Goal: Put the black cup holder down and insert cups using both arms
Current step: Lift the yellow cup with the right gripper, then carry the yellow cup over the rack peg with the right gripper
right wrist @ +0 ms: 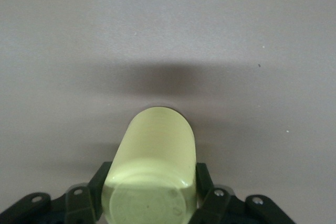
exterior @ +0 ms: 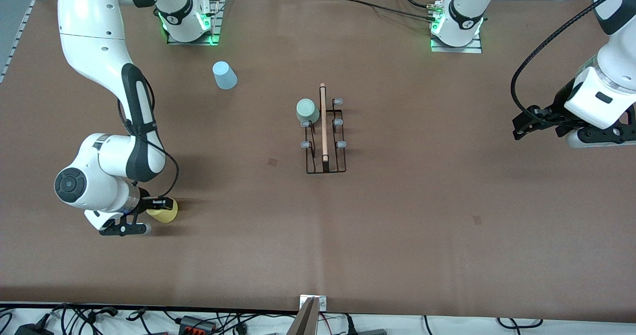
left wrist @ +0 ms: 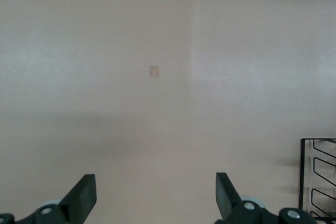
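Observation:
The black cup holder [exterior: 325,141] stands mid-table with its wooden rod handle on top. A sage green cup [exterior: 307,111] sits on one of its prongs, at the end farthest from the front camera. A light blue cup [exterior: 224,75] stands upside down near the right arm's base. My right gripper [exterior: 166,209] [right wrist: 151,187] is low over the table at the right arm's end, shut on the yellow cup [exterior: 168,215] [right wrist: 157,150], one finger on each side, the cup's base toward the wrist. My left gripper [exterior: 525,124] [left wrist: 155,192] hangs open and empty at the left arm's end. The holder's corner [left wrist: 302,177] shows in the left wrist view.
A brown mat [exterior: 397,225] covers the table. Both arm bases [exterior: 189,22] [exterior: 457,27] stand along the edge farthest from the front camera. Cables and plugs [exterior: 198,322] lie past the edge nearest it.

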